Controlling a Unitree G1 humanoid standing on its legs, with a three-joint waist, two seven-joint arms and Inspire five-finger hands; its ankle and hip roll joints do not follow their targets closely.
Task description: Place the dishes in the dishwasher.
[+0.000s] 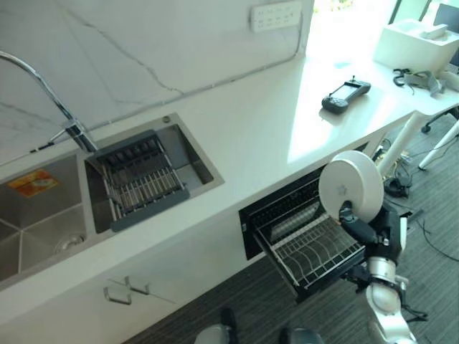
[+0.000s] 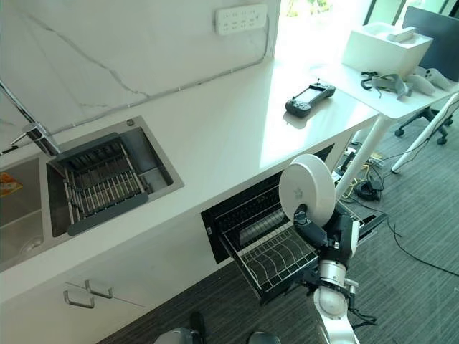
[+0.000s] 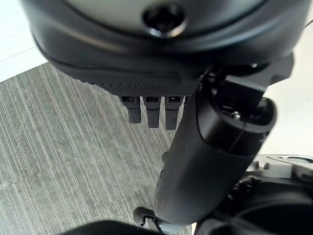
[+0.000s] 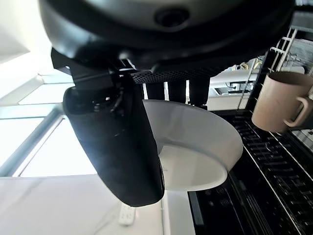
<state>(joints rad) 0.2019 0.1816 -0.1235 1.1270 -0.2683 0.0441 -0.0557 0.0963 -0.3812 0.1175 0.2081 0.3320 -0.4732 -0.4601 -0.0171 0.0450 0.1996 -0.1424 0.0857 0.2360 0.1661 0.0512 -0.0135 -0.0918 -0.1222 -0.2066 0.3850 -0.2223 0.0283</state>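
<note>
Right hand (image 1: 362, 231) grips a white plate (image 1: 350, 188) upright, thumb and fingers pinching its rim, above the pulled-out dishwasher rack (image 1: 314, 249) below the worktop's front edge. Left hand (image 3: 151, 110) hangs over carpet, fingers relaxed, empty.

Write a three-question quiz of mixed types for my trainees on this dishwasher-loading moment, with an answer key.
1. True or false: the right hand holds the white plate above the pulled-out dishwasher rack.
2. Multiple choice: where is the beige mug?
A. In the sink
B. By the dishwasher rack, as the right wrist view shows
C. On the counter beside the handheld controller
3. Fill in: in the sink sits a dark ______ rack.

Key
1. True; the thumb and fingers pinch the plate's lower edge.
2. B
3. Drying (dish). The left hand hangs over the carpet, fingers straight.
</note>
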